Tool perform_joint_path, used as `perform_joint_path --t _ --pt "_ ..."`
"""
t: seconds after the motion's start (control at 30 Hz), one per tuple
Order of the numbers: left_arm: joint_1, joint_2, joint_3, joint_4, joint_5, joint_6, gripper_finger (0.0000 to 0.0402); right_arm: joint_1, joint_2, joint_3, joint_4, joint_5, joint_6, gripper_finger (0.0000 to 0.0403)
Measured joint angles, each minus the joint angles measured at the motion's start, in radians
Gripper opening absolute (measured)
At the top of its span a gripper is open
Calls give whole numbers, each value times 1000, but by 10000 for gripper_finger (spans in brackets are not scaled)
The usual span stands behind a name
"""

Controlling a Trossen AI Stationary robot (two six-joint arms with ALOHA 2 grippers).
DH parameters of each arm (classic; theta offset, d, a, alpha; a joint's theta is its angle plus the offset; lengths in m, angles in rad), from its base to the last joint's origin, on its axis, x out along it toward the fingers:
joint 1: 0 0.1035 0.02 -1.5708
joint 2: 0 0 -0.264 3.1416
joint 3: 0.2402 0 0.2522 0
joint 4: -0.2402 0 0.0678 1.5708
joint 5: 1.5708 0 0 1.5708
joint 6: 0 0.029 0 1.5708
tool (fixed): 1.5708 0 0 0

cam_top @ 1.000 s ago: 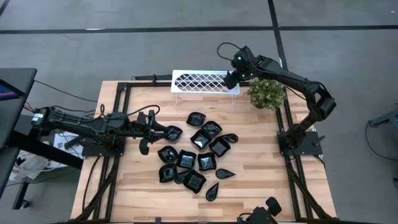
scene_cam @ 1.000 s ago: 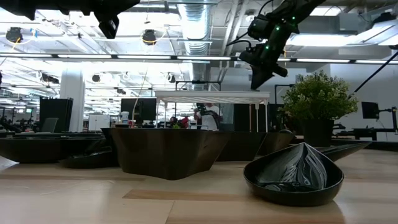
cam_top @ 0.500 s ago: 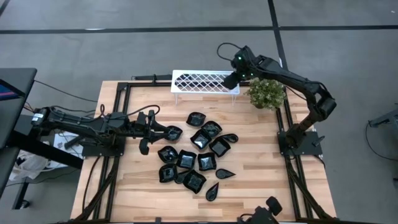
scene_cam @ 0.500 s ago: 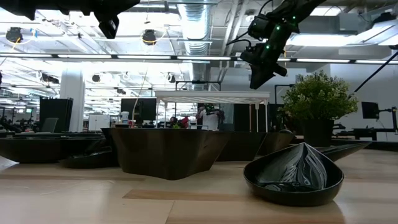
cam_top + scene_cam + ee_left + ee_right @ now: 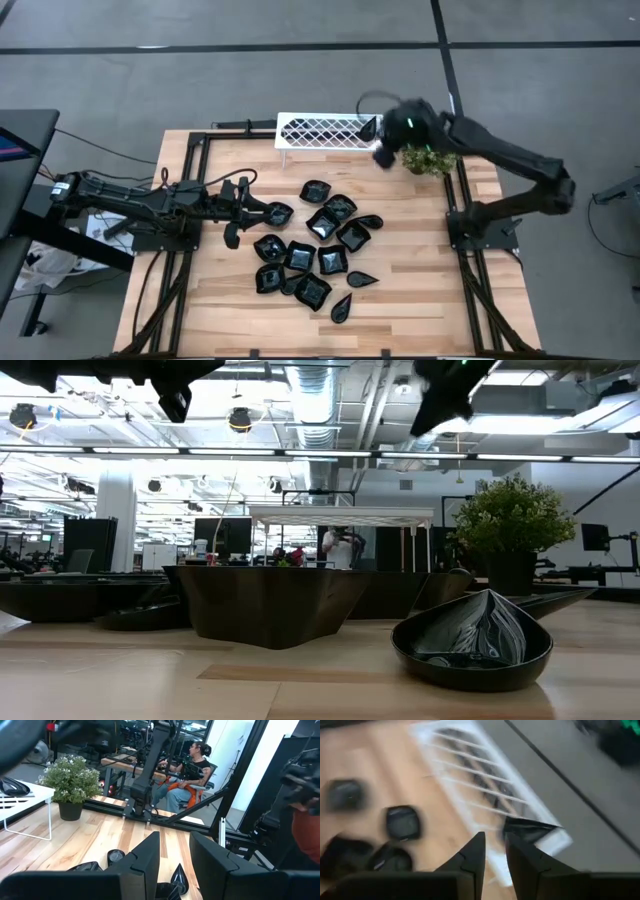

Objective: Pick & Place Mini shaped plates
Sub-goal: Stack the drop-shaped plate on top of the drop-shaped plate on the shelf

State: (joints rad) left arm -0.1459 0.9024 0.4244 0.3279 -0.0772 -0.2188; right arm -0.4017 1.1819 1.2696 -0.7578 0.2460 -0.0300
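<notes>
Black teardrop plate point(image 5: 342, 307) pointing up-right, right claw point(image 5: 383, 152) above

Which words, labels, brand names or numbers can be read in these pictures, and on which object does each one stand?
None can be read. The mini shaped plates, the white tray, the plant pot and both arms show no legible text. Screens in the room behind are too small to read.

No text, label or number can be read anywhere, as far as these blurred views allow
</notes>
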Motion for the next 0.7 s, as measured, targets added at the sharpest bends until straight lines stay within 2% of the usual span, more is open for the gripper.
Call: perform_joint_path --t 0.2,0.4,0.53,0.7 --pt "0 0 0 -3 0 -8 108 384 -178 -216 8 94 -6 70" --pt "0 0 0 -3 0 -29 108 712 -233 -430 8 56 82 70" --pt "0 0 0 -2 0 -29 108 852 -184 -500 63 38 167 70" --pt "0 0 0 1 0 -29 108 926 -79 -509 206 39 151 70"
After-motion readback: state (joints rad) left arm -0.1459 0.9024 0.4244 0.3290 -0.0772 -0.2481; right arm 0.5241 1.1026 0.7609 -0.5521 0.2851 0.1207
